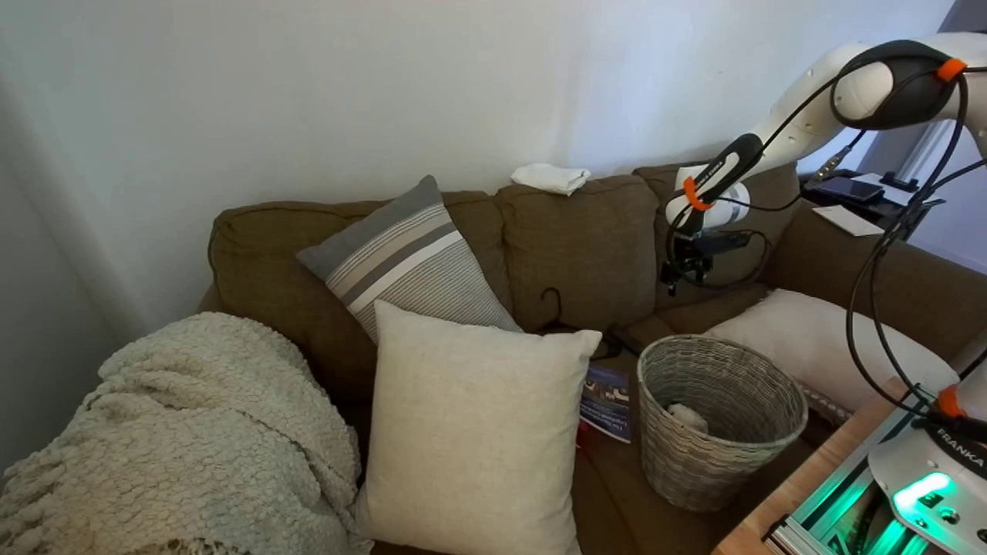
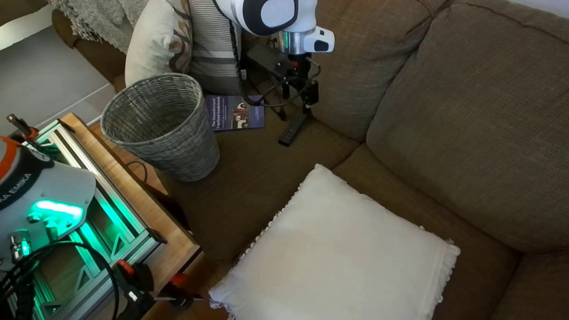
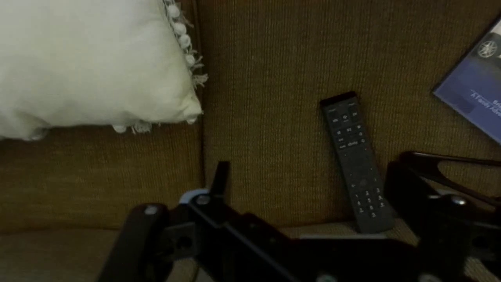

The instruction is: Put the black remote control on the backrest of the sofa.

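On the brown fabric sofa seat cushion [image 3: 270,98], find the black remote control [image 3: 354,156] lying face up near the wide-spread, empty gripper [image 3: 308,172]. Likely light, stiff and slightly slippery; best pinched across its narrow width, at about mid-length.

A brown sofa seat [image 2: 249,186] holds a black remote control [image 3: 354,160], lying on the fabric with its buttons facing up, near a black clothes hanger [image 3: 424,163] and a flat blue book [image 2: 234,112]. A wicker basket [image 2: 189,149] stands just beside the book, toward the seat's front edge. A white pillow [image 2: 342,249] with fringed edges lies flat on the seat, well apart from the book. On the book's opposite side, a cream pillow [image 1: 478,432] sits propped up, with a striped grey pillow [image 1: 420,270] tilted behind it.
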